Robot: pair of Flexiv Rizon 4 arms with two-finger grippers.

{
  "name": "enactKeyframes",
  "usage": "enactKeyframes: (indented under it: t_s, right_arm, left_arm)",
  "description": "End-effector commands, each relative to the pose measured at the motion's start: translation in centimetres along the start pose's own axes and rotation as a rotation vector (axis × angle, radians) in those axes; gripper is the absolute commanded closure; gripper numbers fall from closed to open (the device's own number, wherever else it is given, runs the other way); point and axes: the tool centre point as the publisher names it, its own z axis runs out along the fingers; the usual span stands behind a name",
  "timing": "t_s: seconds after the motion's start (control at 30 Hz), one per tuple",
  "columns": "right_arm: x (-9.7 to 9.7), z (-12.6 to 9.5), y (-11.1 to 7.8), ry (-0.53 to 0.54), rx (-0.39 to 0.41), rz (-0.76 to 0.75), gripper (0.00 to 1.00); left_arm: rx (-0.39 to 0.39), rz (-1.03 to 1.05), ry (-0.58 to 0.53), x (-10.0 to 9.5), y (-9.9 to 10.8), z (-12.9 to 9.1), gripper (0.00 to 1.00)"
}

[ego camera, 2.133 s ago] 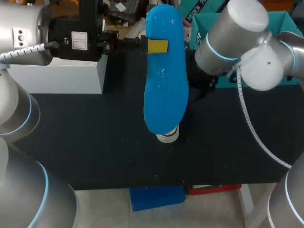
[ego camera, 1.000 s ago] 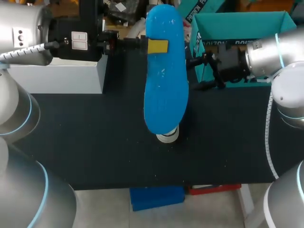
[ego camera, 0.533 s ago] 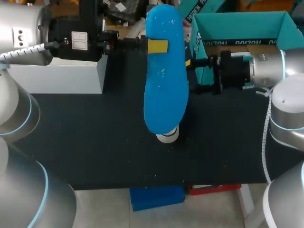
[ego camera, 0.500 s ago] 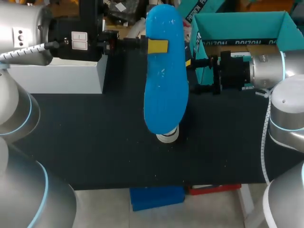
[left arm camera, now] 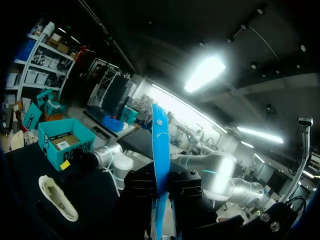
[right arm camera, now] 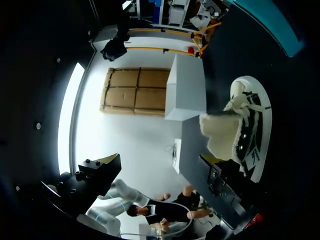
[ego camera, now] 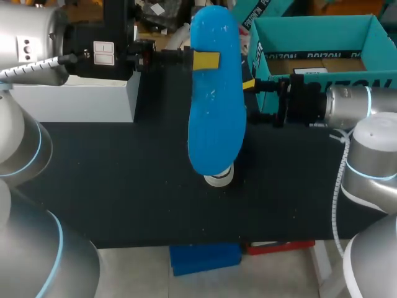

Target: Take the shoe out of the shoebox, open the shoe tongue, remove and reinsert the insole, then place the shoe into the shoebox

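Head view shows you your left gripper clamped on the raised blue insole; your right gripper stands wide near the shoe.

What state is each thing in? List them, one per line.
insole: out of the shoe, held up above the table.
shoe: on the table, out of the box, tongue pulled open.
shoebox: open, no shoe inside.
left gripper: shut on the insole.
right gripper: open, holding nothing.

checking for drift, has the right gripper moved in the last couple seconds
Yes. The right gripper has risen, now uncovering the shoebox's inside.
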Motion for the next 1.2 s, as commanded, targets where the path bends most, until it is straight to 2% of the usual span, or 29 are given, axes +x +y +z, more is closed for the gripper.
enactKeyframes:
  t_s: [0.03, 0.2, 0.5, 0.63, 0.67, 1.2]
  right_arm:
    - [0.0, 0.1, 0.0, -0.001, -0.003, 0.0, 0.0]
    - [0.0, 0.1, 0.0, -0.001, -0.003, 0.0, 0.0]
    - [0.0, 0.1, 0.0, -0.001, -0.003, 0.0, 0.0]
    - [0.0, 0.1, 0.0, -0.001, -0.003, 0.0, 0.0]
    - [0.0, 0.1, 0.0, -0.001, -0.003, 0.0, 0.0]
    - [0.0, 0.1, 0.0, -0.001, -0.003, 0.0, 0.0]
  left_arm:
    - [0.033, 0.171, 0.037, -0.1, -0.1, 0.8, 1.0]
    - [0.036, 0.314, 0.091, -0.7, 1.4, 1.7, 1.0]
    - [-0.023, 0.608, 0.061, -5.0, 6.4, 3.2, 1.0]
    - [0.03, 0.678, 0.034, -6.8, 8.2, 3.6, 1.0]
    - [0.048, 0.638, 0.024, -7.3, 8.4, 3.6, 1.0]
    - [0.048, 0.638, 0.024, -7.3, 8.4, 3.6, 1.0]
